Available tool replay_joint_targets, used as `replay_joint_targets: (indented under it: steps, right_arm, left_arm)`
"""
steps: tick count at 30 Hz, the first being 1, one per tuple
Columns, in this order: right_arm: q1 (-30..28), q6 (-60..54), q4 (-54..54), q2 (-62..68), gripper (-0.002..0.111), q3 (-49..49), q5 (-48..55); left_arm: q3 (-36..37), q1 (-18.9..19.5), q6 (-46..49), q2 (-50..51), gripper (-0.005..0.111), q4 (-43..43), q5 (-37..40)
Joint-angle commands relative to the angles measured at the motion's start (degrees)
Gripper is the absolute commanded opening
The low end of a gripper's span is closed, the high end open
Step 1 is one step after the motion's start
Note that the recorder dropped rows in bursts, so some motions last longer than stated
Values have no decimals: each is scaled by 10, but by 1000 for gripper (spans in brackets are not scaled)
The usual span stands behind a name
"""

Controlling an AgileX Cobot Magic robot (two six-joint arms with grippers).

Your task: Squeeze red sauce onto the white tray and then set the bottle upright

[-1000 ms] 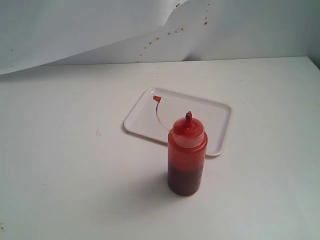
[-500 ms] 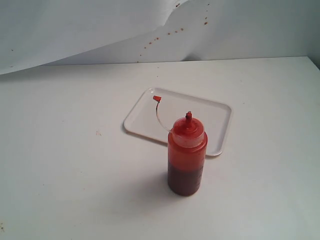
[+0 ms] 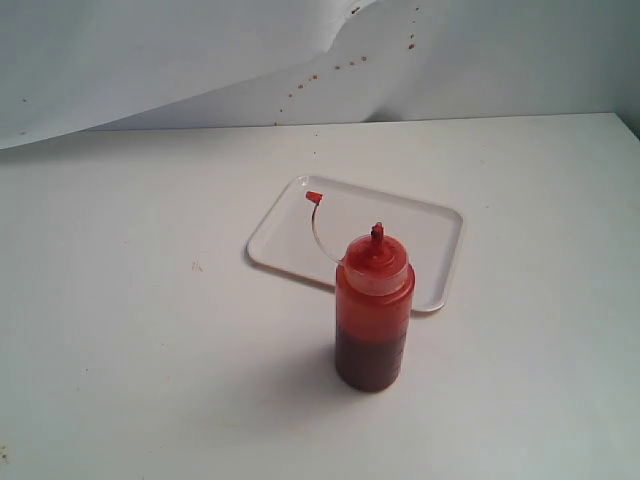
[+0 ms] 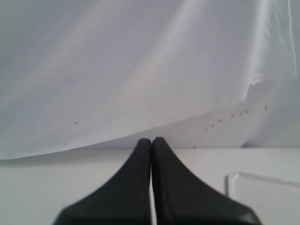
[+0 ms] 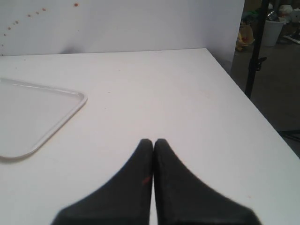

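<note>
White table [image 3: 120, 300] holds the bottle [image 3: 374, 320] upright just beside the white tray [image 3: 420, 235], cap [image 3: 314, 197] off — nozzle [image 3: 377, 233] clear for squeezing. Left gripper [image 4: 152, 140] and right gripper [image 5: 153, 141] both pinched closed, empty, away from it — tray looks clean.

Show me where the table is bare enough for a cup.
Bare table: the wide stretch left of the white tray and bottle; the strip between the tray and the paper backdrop; the area right of both. Crowded: centre, where the bottle stands close before the tray's near rim.
</note>
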Motion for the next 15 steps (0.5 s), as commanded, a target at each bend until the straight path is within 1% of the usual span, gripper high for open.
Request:
replay_joint_targets:
  steps: [1, 5, 7, 8, 10, 12, 15]
  right_arm:
    - [0, 1, 3, -2, 0, 2, 0]
    - [0, 1, 3, -2, 0, 2, 0]
    - [0, 1, 3, -2, 0, 2, 0]
    - [0, 1, 3, -2, 0, 2, 0]
    - [0, 1, 3, -2, 0, 2, 0]
    - [0, 1, 3, -2, 0, 2, 0]
    - [0, 1, 3, -2, 0, 2, 0]
  left_arm:
    - [2, 2, -59, -1, 1, -16, -92]
    - [2, 2, -105, -1, 1, -14, -213]
    - [2, 2, -121, -1, 1, 8, -280]
    - [2, 2, -126, -1, 1, 32, -316]
    - [2, 2, -152, 21, 1, 107, -375]
    - [2, 2, -164, 76, 1, 159, -454]
    - [-4, 2, -159, 208, 0, 148, -541]
